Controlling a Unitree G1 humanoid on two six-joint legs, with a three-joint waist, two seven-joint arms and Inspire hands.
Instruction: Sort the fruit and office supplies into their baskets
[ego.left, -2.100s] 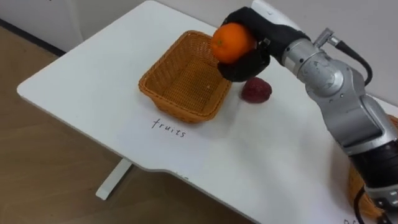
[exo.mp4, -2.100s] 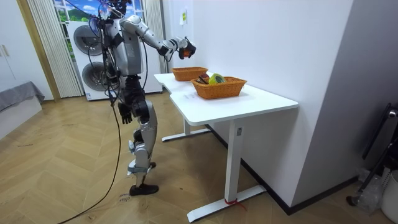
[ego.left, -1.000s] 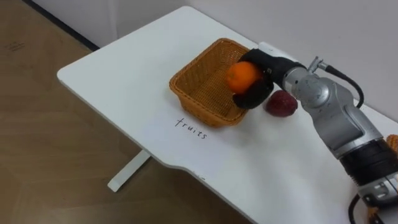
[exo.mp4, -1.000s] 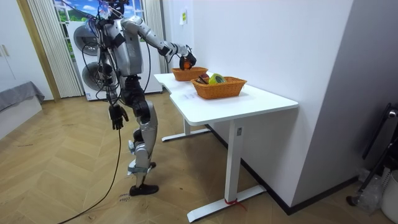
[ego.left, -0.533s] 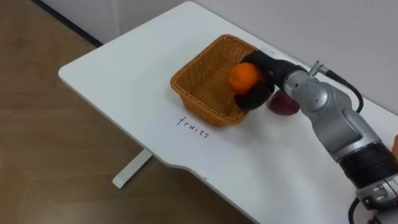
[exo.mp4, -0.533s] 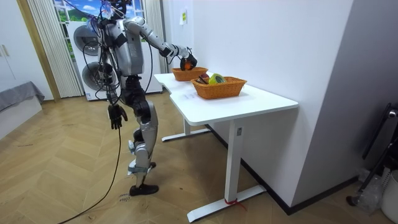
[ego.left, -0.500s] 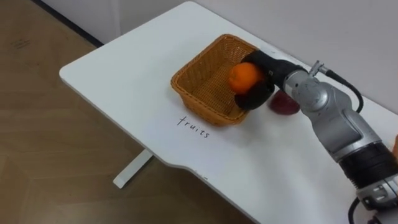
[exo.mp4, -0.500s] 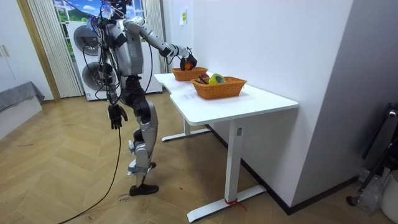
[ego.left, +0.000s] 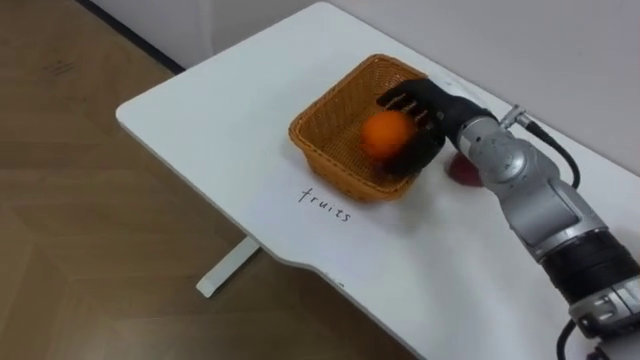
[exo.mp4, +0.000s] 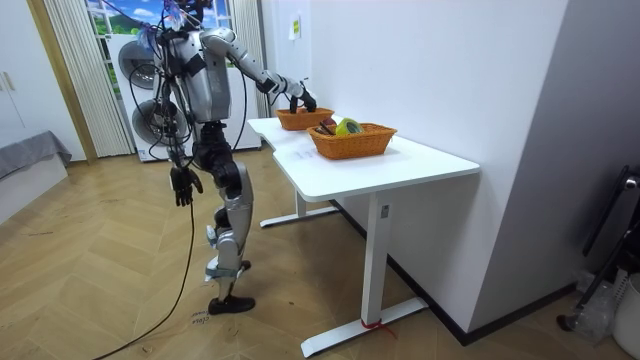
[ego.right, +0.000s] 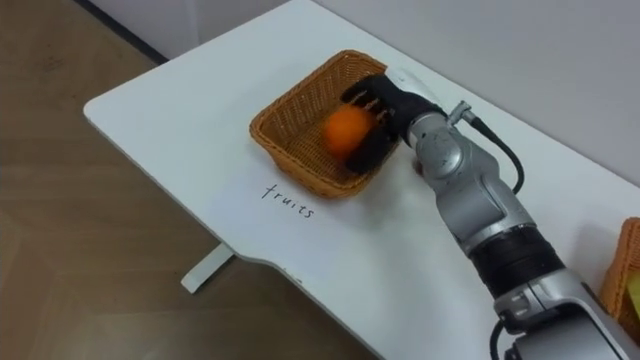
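Note:
An orange (ego.left: 384, 135) lies inside the woven fruit basket (ego.left: 330, 125) at the far left of the white table (ego.left: 210, 110). My right hand (ego.left: 424, 112) reaches over the basket's right rim, its fingers spread straight above and beside the orange. A dark red fruit (ego.left: 463, 173) lies on the table just right of the basket, partly hidden behind my right forearm. In the room view I stand at the table's end with the right arm stretched to the basket (exo.mp4: 297, 118), and my left hand (exo.mp4: 180, 186) hangs by my side.
A handwritten label (ego.left: 325, 205) lies on the table in front of the fruit basket. A second woven basket (exo.mp4: 352, 141) with several items stands further along the table; its edge (ego.right: 622, 268) shows at the far right. The table's front edge is close by.
My right hand has lowered the orange into the fruit basket and its fingers have straightened off it. The eye view has shifted slightly.

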